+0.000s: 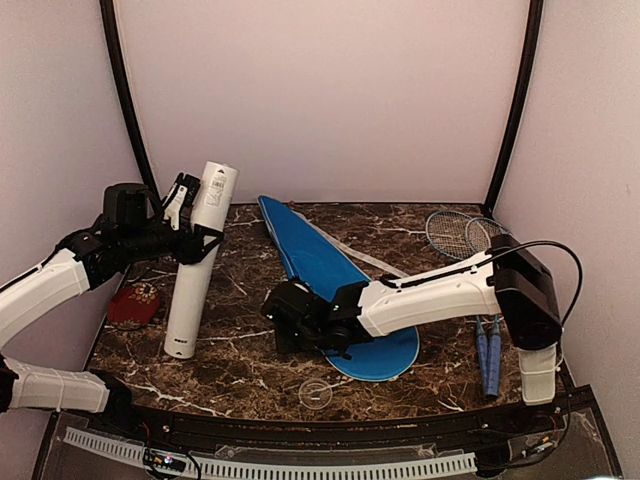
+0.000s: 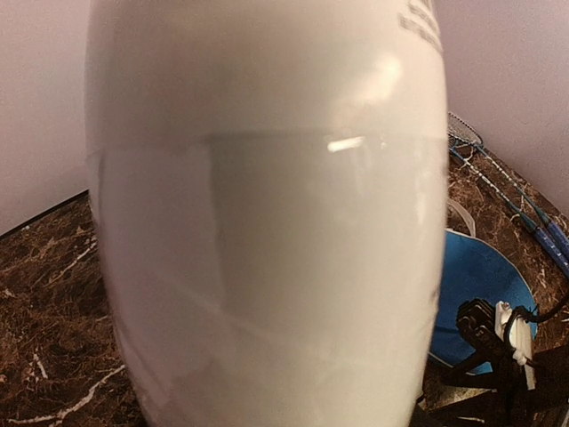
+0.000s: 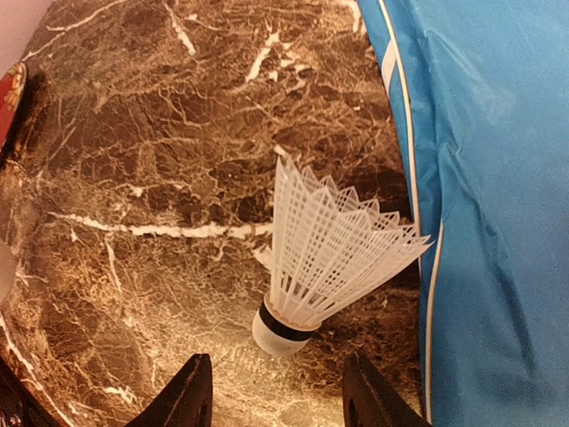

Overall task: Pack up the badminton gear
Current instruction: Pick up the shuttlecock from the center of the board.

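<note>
— Left side: report status.

— The left pincer [image 1: 192, 222] is clamped on the long white tube [image 1: 197, 280], high on its length. The tube leans slightly, with its lower end on the desk [image 1: 240, 300]. In the left wrist view the tube fills almost the whole frame. A red oval object [image 1: 133, 303] lies just beside the tube's foot.

— Right side?

— The right pincer [image 3: 276, 360] is low over the desk with its jaws spread and nothing between them. One white shuttlecock [image 3: 329, 258] lies on its side directly ahead. Its cork end is nearest the fingertips, and I see no contact. Its skirt points at the blue cover [image 3: 498, 222] and reaches that cover's piped edge.

— Remaining gear?

— The cover lies flat mid-desk. The two rackets [image 1: 470, 240] lie together at the right edge, heads toward the back wall, well apart from both pincers.
</note>
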Controlling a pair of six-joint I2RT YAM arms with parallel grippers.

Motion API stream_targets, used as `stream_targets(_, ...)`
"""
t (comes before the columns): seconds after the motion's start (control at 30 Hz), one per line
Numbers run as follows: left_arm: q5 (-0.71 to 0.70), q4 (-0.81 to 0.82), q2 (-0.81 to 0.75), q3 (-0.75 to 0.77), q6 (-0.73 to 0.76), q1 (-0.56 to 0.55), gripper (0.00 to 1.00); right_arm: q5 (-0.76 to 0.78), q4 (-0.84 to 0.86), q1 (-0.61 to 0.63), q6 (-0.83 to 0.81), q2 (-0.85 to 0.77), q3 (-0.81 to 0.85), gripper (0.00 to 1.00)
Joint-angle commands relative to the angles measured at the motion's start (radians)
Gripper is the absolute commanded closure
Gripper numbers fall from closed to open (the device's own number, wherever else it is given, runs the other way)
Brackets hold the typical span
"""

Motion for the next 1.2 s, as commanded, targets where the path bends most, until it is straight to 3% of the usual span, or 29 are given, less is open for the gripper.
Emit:
stream_targets(0.0,-0.005,0.033,-0.032,-0.006,0.008,0.004,0.44,-0.001,-0.018,0.01,0.027,0.059,0.056,0.5)
stream_targets(0.47,-0.006,0.03,-0.033,-0.005,0.008,0.004,0.44,0.116,-0.114,0.009,-0.016,0.181,0.179,0.53)
stream_targets(0.7,-0.013,0.03,-0.034,-0.006,0.01,0.004,0.44,0.189,-0.099,0.011,-0.029,0.16,0.12,0.61)
stream_targets(1.17,-0.033,0.029,-0.031,-0.009,0.023,0.004,0.44,0.173,0.059,0.006,-0.117,0.043,0.001,0.74)
